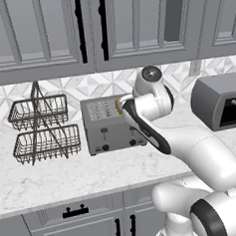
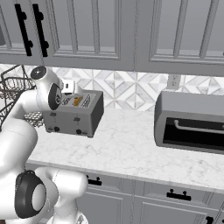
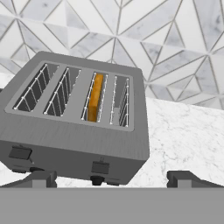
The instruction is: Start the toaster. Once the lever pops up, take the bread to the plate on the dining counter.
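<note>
The grey four-slot toaster (image 1: 108,128) (image 2: 76,117) (image 3: 74,140) stands on the marble worktop against the tiled wall. The bread (image 3: 95,97) (image 2: 76,101) sits edge-on as an orange strip in the third slot from the left in the hand view. Two small levers (image 3: 20,152) (image 3: 99,167) show on the toaster's front. My gripper (image 3: 111,179) hangs open just above and in front of the toaster, touching nothing, with one fingertip on either side of the right-hand lever. The plate and the dining counter are out of view.
A two-tier wire basket (image 1: 41,128) (image 2: 13,83) stands left of the toaster. A larger dark-grey rounded appliance (image 1: 221,100) (image 2: 190,120) sits to the right. Grey wall cabinets (image 1: 83,27) hang overhead. Bare worktop (image 2: 127,144) lies between the toaster and that appliance.
</note>
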Robot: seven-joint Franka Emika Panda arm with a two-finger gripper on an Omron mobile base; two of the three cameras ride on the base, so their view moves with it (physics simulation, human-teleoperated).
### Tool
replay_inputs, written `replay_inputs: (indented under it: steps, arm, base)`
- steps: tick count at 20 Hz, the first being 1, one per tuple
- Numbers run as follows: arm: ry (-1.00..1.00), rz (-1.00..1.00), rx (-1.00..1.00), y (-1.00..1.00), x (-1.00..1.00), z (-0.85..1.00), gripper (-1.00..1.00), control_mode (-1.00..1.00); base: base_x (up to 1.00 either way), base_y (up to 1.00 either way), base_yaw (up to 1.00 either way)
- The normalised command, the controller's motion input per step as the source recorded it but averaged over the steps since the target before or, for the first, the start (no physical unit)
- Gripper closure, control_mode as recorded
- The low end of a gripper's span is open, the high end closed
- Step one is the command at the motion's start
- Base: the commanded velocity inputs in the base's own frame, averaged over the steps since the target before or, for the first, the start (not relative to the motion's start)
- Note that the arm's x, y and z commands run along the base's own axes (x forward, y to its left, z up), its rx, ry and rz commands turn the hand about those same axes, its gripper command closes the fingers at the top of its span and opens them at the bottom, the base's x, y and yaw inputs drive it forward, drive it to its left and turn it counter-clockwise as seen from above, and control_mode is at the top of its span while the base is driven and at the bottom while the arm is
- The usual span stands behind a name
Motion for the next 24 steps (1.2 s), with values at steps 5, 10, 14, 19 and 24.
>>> replay_inputs:
  steps: [5, 10, 14, 19, 24]
  arm:
    - [0.0, 0.0, 0.0, 0.0, 0.0, 0.0, -1.0, -1.0]
    - [0.0, 0.0, 0.0, 0.0, 0.0, 0.0, -1.0, -1.0]
    - [0.0, 0.0, 0.0, 0.0, 0.0, 0.0, -1.0, -1.0]
    - [0.0, 0.0, 0.0, 0.0, 0.0, 0.0, -1.0, -1.0]
    - [0.0, 0.0, 0.0, 0.0, 0.0, 0.0, -1.0, -1.0]
  base:
    - [0.0, 0.0, 0.0]
    - [0.0, 0.0, 0.0]
    - [0.0, 0.0, 0.0]
    - [0.0, 0.0, 0.0]
    - [0.0, 0.0, 0.0]
